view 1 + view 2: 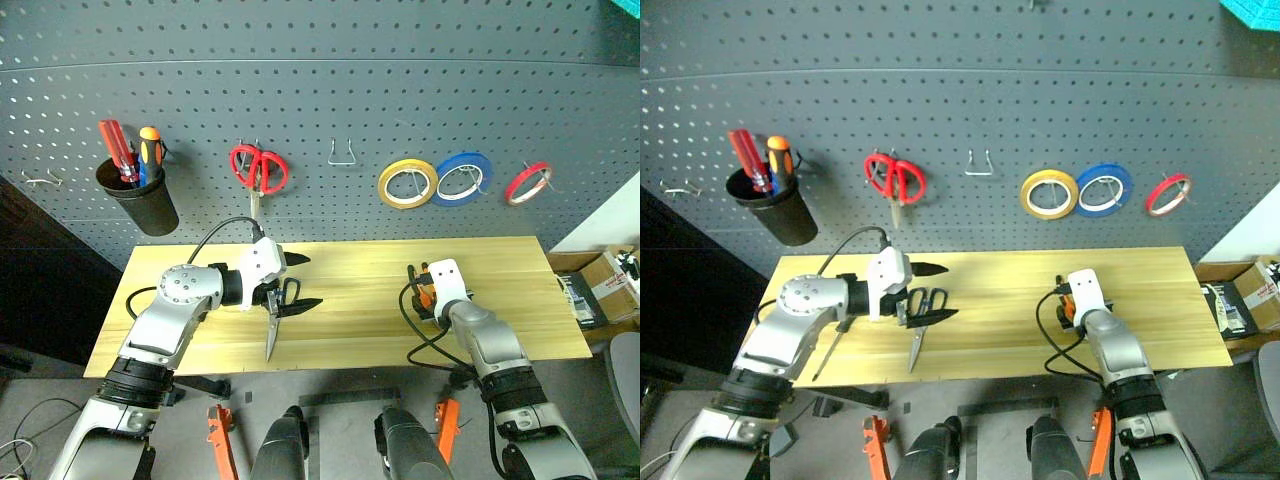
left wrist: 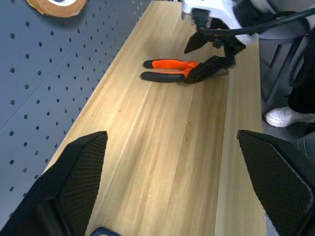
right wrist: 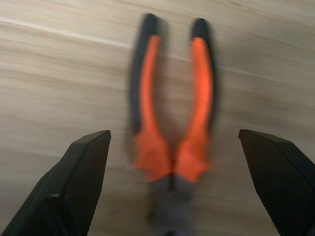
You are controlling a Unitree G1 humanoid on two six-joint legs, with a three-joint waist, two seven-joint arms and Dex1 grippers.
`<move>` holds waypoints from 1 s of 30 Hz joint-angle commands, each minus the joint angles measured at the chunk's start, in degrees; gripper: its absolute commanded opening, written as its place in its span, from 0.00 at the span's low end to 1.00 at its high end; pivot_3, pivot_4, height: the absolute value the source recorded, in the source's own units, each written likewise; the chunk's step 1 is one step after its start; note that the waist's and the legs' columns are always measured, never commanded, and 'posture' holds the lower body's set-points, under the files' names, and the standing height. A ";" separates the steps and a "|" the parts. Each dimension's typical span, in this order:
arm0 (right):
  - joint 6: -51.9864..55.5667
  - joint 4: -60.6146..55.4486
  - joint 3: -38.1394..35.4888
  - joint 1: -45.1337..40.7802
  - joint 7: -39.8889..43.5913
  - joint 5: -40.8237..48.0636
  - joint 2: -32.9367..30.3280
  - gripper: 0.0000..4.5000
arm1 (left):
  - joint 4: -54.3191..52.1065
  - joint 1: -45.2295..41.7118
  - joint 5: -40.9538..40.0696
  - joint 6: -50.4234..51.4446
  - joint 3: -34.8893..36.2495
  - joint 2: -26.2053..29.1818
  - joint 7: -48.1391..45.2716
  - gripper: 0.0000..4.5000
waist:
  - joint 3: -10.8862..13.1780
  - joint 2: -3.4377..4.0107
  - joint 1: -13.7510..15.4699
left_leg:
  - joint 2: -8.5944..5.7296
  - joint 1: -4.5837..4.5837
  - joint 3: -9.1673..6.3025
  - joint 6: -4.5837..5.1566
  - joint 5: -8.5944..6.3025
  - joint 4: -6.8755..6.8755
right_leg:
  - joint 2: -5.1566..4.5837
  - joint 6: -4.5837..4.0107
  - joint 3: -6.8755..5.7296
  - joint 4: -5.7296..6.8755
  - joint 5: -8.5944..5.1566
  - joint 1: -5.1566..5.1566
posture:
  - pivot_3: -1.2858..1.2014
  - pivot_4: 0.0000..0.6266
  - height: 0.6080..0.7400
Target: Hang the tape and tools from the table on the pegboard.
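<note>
The pliers (image 3: 172,123), orange-and-black handled, lie flat on the table (image 1: 360,270) at its right. My right gripper (image 2: 202,58) hangs open just over their jaw end, with the handles pointing away. My left gripper (image 1: 298,281) stands open over the table's left half. The dark-handled scissors (image 1: 273,325) lie on the wood below it, untouched. The red tape (image 1: 527,183) hangs on a hook at the right of the pegboard (image 1: 320,80). A slim dark rod (image 1: 830,355) lies beside my left forearm, its handle hidden.
On the pegboard hang a black cup (image 1: 140,200) with red and orange-handled screwdrivers, red-handled scissors (image 1: 259,170), a yellow tape ring (image 1: 406,184) and a blue tape ring (image 1: 462,178). A bare hook (image 1: 343,155) sits between them. A cardboard box (image 1: 608,285) stands past the table's right end.
</note>
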 commanded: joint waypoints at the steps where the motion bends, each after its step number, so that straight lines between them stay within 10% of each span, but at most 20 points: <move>1: -2.64 4.10 -1.70 -2.54 0.81 0.08 -0.67 0.99 | -3.29 0.80 0.10 -0.44 0.84 0.13 0.85 1.00 | 0.00 0.00 -0.13 | 0.01 0.00 0.00 0.00 0.00 0.00 | 0.00 0.00 0.00 0.00 0.00 0.00 | 0.47 0.32 1.00; 12: -3.98 20.29 -1.37 -9.66 10.64 0.92 -2.42 0.99 | -4.59 2.82 -0.16 0.38 1.73 0.50 2.31 1.00 | -0.05 -0.08 -0.49 | 0.00 0.02 0.00 0.00 0.00 0.03 | 0.01 0.01 0.00 0.01 0.01 0.04 | 0.48 0.32 1.00; 21: -5.69 23.25 -1.14 -11.26 11.79 0.45 -1.93 0.56 | -4.52 3.95 -1.03 1.19 3.50 0.48 3.67 1.00 | -0.26 -0.40 -0.59 | 0.02 0.05 0.00 0.00 0.00 0.07 | 0.02 0.03 0.00 0.01 0.03 0.08 | 0.48 0.31 1.00; 30: -6.76 -19.25 -0.35 4.41 10.09 1.76 -2.04 0.55 | -11.72 10.52 -9.85 9.03 11.69 -0.20 7.64 1.00 | -0.25 -0.39 -0.44 | 0.01 -0.15 0.00 0.01 0.00 -0.03 | -0.01 0.04 0.03 0.08 0.04 -0.22 | 0.49 0.32 1.00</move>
